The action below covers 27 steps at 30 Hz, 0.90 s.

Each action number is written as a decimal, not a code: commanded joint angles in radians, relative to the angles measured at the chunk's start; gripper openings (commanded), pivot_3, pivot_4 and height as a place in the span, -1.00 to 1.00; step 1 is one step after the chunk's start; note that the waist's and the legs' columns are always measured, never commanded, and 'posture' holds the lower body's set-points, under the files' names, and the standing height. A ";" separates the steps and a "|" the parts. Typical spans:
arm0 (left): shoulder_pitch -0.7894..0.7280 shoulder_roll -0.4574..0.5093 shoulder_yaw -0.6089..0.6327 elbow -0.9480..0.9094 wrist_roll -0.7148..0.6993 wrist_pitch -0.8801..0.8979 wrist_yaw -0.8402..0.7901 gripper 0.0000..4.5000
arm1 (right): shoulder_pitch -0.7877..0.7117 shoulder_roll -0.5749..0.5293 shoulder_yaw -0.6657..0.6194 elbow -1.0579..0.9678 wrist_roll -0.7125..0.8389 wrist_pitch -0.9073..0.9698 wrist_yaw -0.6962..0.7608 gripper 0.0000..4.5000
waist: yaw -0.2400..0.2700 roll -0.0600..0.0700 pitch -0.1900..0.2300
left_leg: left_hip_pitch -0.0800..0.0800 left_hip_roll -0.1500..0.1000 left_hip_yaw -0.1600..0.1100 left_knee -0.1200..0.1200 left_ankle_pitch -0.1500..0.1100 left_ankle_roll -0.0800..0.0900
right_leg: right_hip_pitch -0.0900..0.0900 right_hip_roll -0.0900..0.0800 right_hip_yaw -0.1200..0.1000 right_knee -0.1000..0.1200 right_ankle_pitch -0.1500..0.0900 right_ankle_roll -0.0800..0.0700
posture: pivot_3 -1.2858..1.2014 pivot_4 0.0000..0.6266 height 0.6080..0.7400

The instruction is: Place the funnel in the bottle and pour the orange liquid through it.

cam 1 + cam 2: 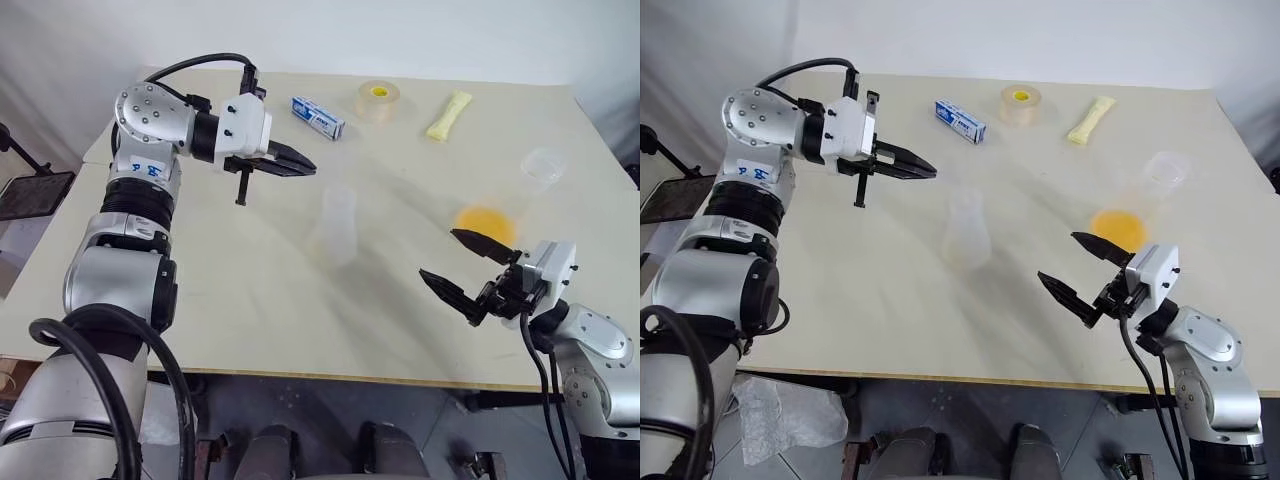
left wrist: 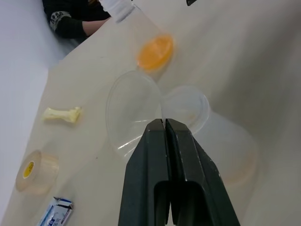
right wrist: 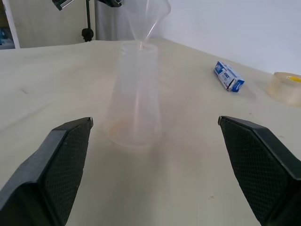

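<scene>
The table (image 1: 250, 300) is the largest item, pale and mostly bare. Near its centre the bottle (image 1: 338, 225) stands upright, clear plastic with a wide base and narrow open neck; judged light and easily tipped. Toward the right side a clear cup (image 1: 1145, 200) holds the orange liquid (image 1: 1118, 226), a shallow amount. The left gripper (image 1: 290, 160) is pressed together on the rim of the funnel (image 2: 131, 110), holding it with the spout in the bottle's mouth, already seated. The funnel is judged thin, slick and slightly flexible; the rim is the sensible hold. The right gripper (image 1: 1080, 270) stands spread and empty, just beside the cup. A tape roll (image 1: 378, 101) lies at the far edge.
</scene>
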<state>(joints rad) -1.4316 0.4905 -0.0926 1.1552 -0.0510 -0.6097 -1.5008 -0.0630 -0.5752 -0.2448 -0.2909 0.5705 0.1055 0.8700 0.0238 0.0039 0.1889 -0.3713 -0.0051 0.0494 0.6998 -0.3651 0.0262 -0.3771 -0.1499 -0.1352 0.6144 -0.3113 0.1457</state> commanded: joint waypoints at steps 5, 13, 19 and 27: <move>-0.071 -0.007 -0.049 0.026 0.086 -0.035 0.015 -0.57 | -0.004 0.012 -0.011 -0.028 -0.006 -0.035 -0.013 1.00 | -0.001 0.000 0.000 | 0.000 0.000 0.000 0.000 0.000 0.000 | 0.000 0.000 0.000 0.000 0.000 0.000 | 0.03 -0.52 1.00; -0.081 -0.007 -0.010 0.024 0.062 -0.012 0.003 0.54 | 0.004 0.011 -0.021 -0.029 -0.011 -0.042 -0.019 1.00 | 0.000 0.000 0.000 | 0.000 0.000 0.000 0.000 0.000 0.000 | 0.000 0.000 0.000 0.000 0.000 0.000 | 0.03 -0.52 1.00; -0.022 0.054 0.102 -0.005 -0.022 0.142 0.073 0.99 | 0.045 0.006 -0.066 -0.039 -0.029 -0.030 -0.077 1.00 | -0.003 0.000 0.000 | 0.000 0.000 0.000 0.000 0.000 0.000 | -0.001 0.000 0.000 0.000 0.000 0.000 | 0.03 -0.52 1.00; 0.304 0.105 0.238 -0.275 -0.164 0.337 0.174 0.99 | 0.104 0.048 -0.155 -0.061 -0.069 0.078 -0.336 1.00 | -0.004 0.000 0.000 | 0.002 0.001 -0.006 0.000 0.000 0.000 | -0.001 0.000 0.002 0.005 0.000 0.000 | 0.03 -0.52 1.00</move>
<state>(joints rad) -1.1509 0.5793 0.1205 0.9767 -0.1725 -0.3143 -1.3474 0.0531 -0.5355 -0.3408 -0.3231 0.5099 0.1691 0.6092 0.0197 0.0041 0.1887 -0.3700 -0.0043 0.0404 0.7004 -0.3651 0.0263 -0.3784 -0.1501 -0.1334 0.6195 -0.3113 0.1457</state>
